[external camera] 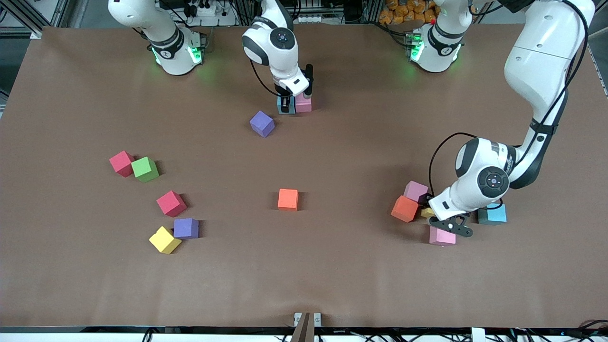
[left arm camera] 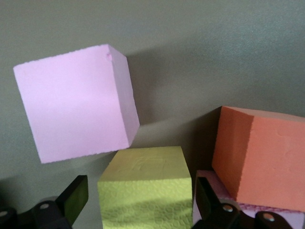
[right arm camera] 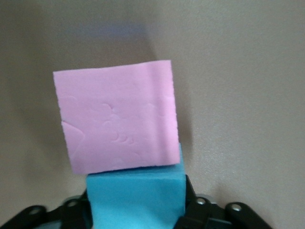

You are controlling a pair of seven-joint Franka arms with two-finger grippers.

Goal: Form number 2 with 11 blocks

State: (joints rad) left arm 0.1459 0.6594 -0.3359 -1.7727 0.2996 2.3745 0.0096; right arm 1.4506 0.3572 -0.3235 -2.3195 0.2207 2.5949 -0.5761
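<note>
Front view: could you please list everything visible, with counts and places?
Red foam cubes: two, right arm's end.
Green foam cube: one, beside red.
Purple foam cubes: two; mid-table, beside yellow.
Yellow foam cubes: two; beside purple, under left gripper.
Orange foam cubes: two; centre, left arm's end.
Pink foam cubes: three; beside blue, two left arm's end.
Blue foam cubes: two; at right gripper, left arm's end.
Left gripper: open over yellow.
Right gripper: at blue.
</note>
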